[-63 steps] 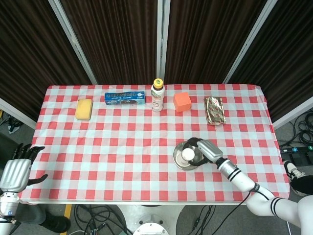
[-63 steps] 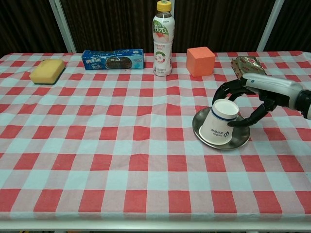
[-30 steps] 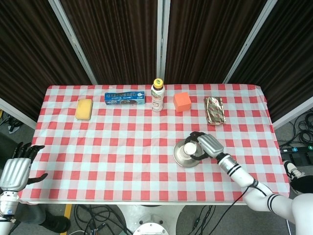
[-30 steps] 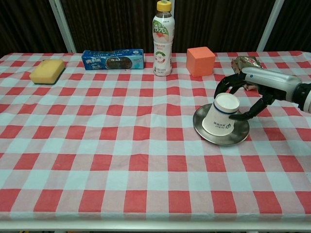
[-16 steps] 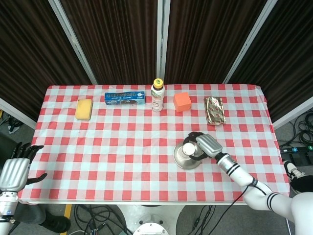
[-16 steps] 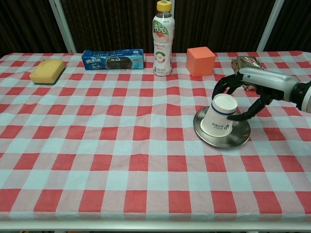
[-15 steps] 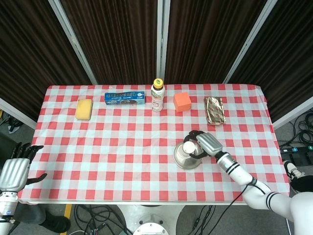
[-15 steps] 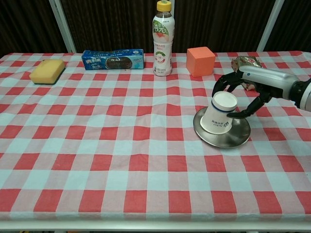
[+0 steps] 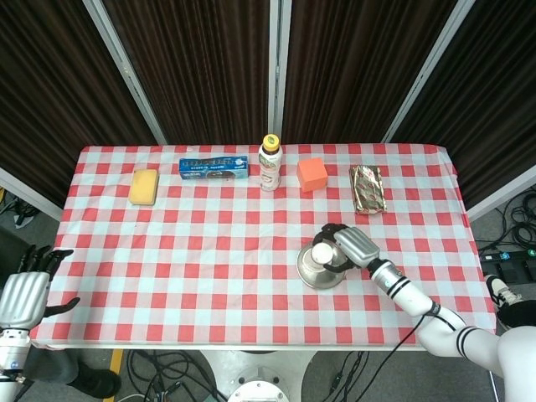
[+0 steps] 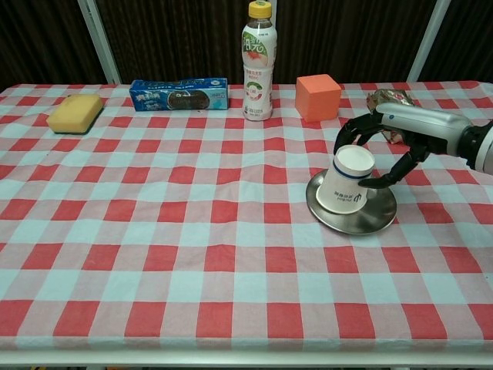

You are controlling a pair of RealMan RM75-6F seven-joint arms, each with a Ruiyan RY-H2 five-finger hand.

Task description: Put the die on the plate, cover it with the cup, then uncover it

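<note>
A white paper cup (image 10: 346, 186) stands upside down and tilted on the left part of the round metal plate (image 10: 368, 222). In the head view the cup (image 9: 322, 253) shows its white base above the plate (image 9: 310, 275). My right hand (image 10: 387, 131) curls around the cup's upper end, with fingers behind it and the thumb against its right side. The same hand (image 9: 353, 246) reaches in from the right in the head view. No die is visible; the cup hides whatever lies beneath it. My left hand (image 9: 23, 296) hangs open off the table's front left corner.
Along the back edge lie a yellow sponge (image 10: 75, 112), a blue biscuit pack (image 10: 179, 94), a drink bottle (image 10: 258, 62), an orange cube (image 10: 317, 96) and a foil packet (image 10: 391, 100) just behind my right hand.
My right hand has drawn the cup a little toward the back of the plate and stood it more upright. The left hand has stayed put.
</note>
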